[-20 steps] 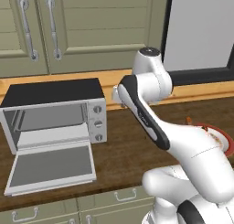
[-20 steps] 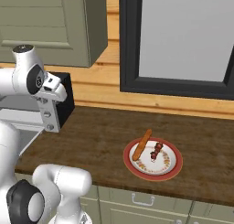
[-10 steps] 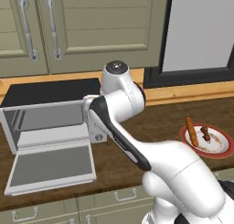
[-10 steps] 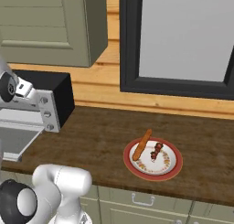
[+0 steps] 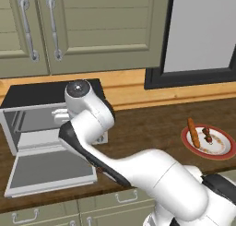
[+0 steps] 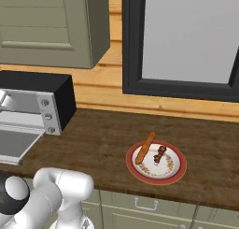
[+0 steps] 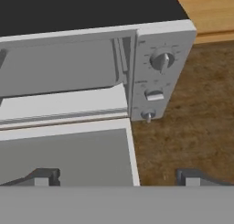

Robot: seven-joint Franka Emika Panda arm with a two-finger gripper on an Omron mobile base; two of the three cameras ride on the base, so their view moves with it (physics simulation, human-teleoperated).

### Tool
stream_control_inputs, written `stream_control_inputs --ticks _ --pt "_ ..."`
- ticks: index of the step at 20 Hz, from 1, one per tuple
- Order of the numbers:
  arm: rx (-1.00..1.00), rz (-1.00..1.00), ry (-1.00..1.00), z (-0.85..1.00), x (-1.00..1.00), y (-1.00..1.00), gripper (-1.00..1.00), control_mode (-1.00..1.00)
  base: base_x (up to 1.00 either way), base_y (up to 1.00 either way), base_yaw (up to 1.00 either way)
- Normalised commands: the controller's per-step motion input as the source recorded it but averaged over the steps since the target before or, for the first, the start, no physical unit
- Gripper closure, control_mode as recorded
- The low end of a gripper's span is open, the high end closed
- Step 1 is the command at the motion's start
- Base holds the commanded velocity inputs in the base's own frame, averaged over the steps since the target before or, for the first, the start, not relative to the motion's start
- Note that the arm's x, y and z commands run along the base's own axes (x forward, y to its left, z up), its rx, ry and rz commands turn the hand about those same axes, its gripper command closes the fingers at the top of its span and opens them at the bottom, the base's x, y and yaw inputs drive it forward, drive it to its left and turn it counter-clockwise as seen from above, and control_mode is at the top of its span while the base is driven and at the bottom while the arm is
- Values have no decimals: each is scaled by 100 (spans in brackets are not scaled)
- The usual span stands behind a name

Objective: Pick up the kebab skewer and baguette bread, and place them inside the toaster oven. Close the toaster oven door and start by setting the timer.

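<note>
The toaster oven (image 5: 32, 110) stands at the counter's left, also seen as the toaster oven (image 6: 46, 102) from the right base. Its door (image 5: 48, 167) lies dropped open and flat. On a red-rimmed plate (image 6: 173, 173) far to the right lie the baguette bread (image 6: 144, 148) and the kebab skewer (image 6: 159, 154), side by side. My gripper (image 7: 116, 177) is open, fingertips (image 7: 43, 177) wide apart with nothing held. It hovers in front of the oven, over the open door's right edge (image 7: 132, 150), facing the three knobs (image 7: 162, 61). The grey tray (image 7: 64, 104) sits inside the cavity.
Wooden counter (image 5: 152, 123) runs between oven and plate (image 5: 221, 149). Green wall cabinets (image 5: 92, 26) hang above the oven. A dark-framed window (image 6: 186, 41) sits behind the plate. My arm's wrist (image 5: 85, 110) covers most of the oven's right panel in the left base view.
My arm has swung left from the counter's middle to the front of the oven. Baguette and skewer have stayed on the plate. The jaws have stayed wide.
</note>
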Motion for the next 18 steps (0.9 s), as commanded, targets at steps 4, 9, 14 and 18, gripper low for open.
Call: stream_control_inputs --ticks 4,9,14,18 --pt "0 0 -6 -4 3 68 -100 -100 0 0 0" --pt "0 5 -16 -19 5 26 -100 -100 0 0 0" --pt "-1 13 -34 -46 0 0 -100 -100 0 0 0" --pt "0 2 -28 -10 24 0 -100 -100 0 0 0"
